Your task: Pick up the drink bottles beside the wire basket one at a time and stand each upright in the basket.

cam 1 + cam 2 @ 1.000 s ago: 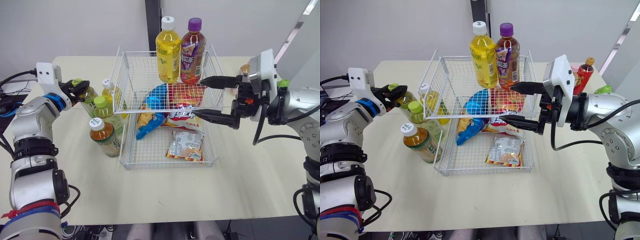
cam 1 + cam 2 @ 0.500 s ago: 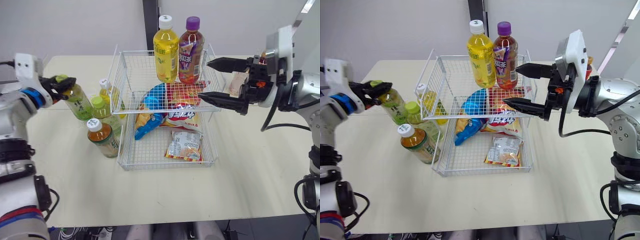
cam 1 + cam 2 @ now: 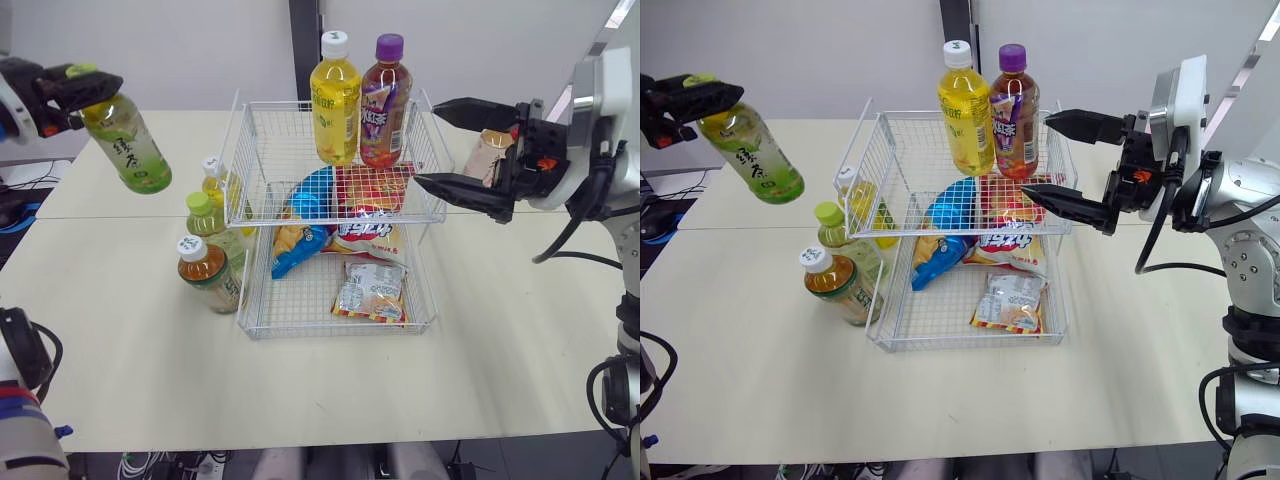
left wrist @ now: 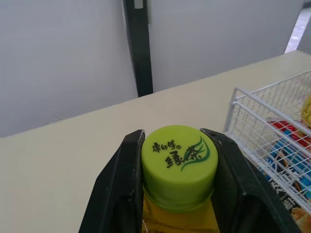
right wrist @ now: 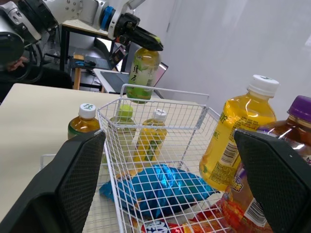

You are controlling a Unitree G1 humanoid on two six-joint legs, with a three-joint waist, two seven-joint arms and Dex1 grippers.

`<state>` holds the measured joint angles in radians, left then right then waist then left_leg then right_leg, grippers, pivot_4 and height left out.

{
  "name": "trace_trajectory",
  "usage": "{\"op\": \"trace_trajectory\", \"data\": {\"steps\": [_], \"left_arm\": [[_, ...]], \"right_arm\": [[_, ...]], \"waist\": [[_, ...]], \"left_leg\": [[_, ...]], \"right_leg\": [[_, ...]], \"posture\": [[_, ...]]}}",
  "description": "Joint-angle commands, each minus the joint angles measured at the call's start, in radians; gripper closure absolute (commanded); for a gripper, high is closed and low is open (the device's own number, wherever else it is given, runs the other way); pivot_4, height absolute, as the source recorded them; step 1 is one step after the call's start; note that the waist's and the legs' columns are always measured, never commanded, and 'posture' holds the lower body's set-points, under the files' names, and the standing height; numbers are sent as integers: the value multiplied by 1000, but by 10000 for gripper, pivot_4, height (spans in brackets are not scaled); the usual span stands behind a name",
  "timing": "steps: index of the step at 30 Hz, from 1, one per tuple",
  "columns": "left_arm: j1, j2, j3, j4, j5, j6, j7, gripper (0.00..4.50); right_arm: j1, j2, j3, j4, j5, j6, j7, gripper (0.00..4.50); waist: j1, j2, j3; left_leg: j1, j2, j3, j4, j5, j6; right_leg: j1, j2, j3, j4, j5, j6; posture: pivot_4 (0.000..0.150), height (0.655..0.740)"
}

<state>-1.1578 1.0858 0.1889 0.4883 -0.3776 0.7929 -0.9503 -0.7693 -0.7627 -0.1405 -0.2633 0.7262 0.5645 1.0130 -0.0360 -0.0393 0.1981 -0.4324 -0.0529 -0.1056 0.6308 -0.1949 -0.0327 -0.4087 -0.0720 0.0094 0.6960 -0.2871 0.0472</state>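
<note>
**Head views.**
- Left claw [image 3: 82, 82]: clenched on the green cap [image 3: 74, 71] of a green tea bottle [image 3: 127, 142].
- The bottle hangs tilted under this claw, in the air above the worktop [image 3: 150, 350]. Its base leans toward the wire basket [image 3: 243, 150], and it is well apart from the basket.
- Right claw [image 3: 428, 142]: released and empty, fingers spread wide. It is level with the basket's upper tier, just beside the tier's near corner.
- Standing upright in the upper tier, just past the right claw's tips: a yellow bottle [image 3: 336, 98] and a purple-capped bottle [image 3: 385, 100], side by side.
- Lower tier, below the right claw: snack packets [image 3: 370, 290].
- Three bottles [image 3: 207, 272] stand upright on the worktop. They are below the left claw and close against the basket's side.

**Left wrist view.**
- Both black fingers [image 4: 119, 184] press the sides of the green cap [image 4: 179, 160].
- A corner of the basket lies beyond the claw.

**Right wrist view.**
- The right claw's two fingers [image 5: 80, 179] stand far apart with nothing between them.
- Ahead of them, the yellow bottle [image 5: 233, 141] and the purple-capped bottle [image 5: 291, 145] stand in the basket.
- Two of the three bottles [image 5: 83, 124] show through the mesh.
- Farther off, the green tea bottle [image 5: 142, 73] hangs from the left claw [image 5: 146, 42].
</note>
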Motion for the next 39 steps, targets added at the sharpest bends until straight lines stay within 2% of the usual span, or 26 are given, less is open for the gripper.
{"op": "trace_trajectory", "data": {"steps": [1, 9, 15, 20, 28, 39], "left_arm": [[-120, 47, -3, -4, -2, 6, -37, 31357], [-411, 5, -107, 137, 53, -3, -115, 31357], [-539, -109, -137, 204, 54, 37, -158, 31357], [-599, -206, -171, 262, 91, -16, -181, 31357], [-609, -297, -192, 349, 137, -84, -196, 31357], [-559, -400, -180, 462, 191, -194, -132, 31357]], "right_arm": [[4, -13, -42, 1, 11, -39, 35, 0], [30, -39, -48, 2, 6, -27, 43, 0], [50, -53, -66, -15, 12, -12, 15, 0], [65, -57, -104, -42, 37, 6, -19, 0], [121, -63, -160, -99, 76, 34, -74, 0], [165, -108, -175, -121, 68, 54, -94, 0]], "waist": [[-2, 0, 0], [-9, 0, 0], [-3, 0, 0], [-5, 0, 1], [-19, 0, 1], [-18, 0, 1]], "left_leg": [[0, 0, 0, 0, 0, 0], [0, 0, 2, 0, 0, 0], [0, 0, 2, 1, 0, 0], [0, 0, 3, 1, 0, 0], [0, 0, 2, 0, 0, 0], [0, 0, 3, 0, 0, 0]], "right_leg": [[0, 0, 0, 0, 0, 0], [0, 1, 0, 0, 0, 0], [1, 0, -1, 0, 0, 1], [1, 0, -1, 0, 0, 0], [-1, 0, 1, 1, 0, 0], [-1, 0, 2, 1, 0, 1]], "posture": [[1500, 7400], [1500, 7400], [1500, 7400], [1500, 7400], [1500, 7400], [1500, 7400]]}}
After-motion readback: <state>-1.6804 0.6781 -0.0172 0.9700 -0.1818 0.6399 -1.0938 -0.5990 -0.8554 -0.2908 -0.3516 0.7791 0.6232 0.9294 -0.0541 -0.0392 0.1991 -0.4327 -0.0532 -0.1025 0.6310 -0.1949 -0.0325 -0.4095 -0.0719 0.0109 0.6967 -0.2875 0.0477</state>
